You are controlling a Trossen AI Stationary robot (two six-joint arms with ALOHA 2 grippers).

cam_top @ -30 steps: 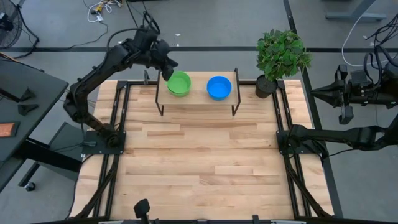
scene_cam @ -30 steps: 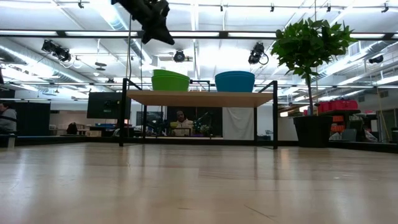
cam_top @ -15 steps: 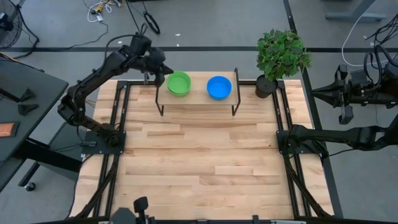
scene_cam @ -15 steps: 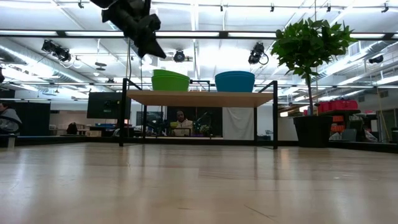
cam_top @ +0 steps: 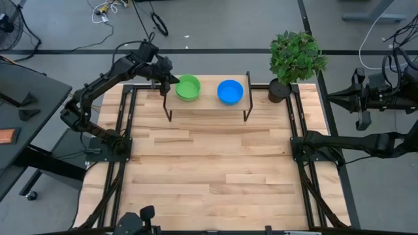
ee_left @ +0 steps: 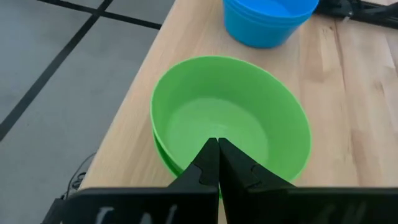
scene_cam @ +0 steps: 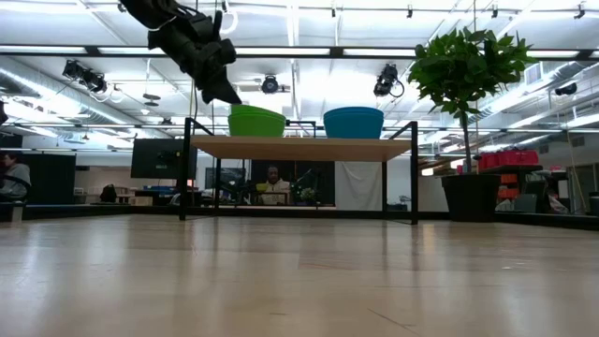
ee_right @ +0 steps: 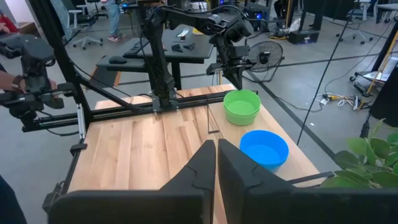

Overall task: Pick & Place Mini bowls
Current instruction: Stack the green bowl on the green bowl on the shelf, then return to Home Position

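I saw the green mini bowls and blue mini bowls stacked on the raised shelf. Left gripper hung beside the green stack, fingers pressed together, empty. Right gripper waited off-table, fingers slightly apart.

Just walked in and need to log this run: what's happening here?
The left gripper, shut and empty, hangs beside the green bowls stacked on a small raised shelf at the table's far edge. A blue bowl stack sits next to them. The right gripper, slightly open, waits off the table's right side.
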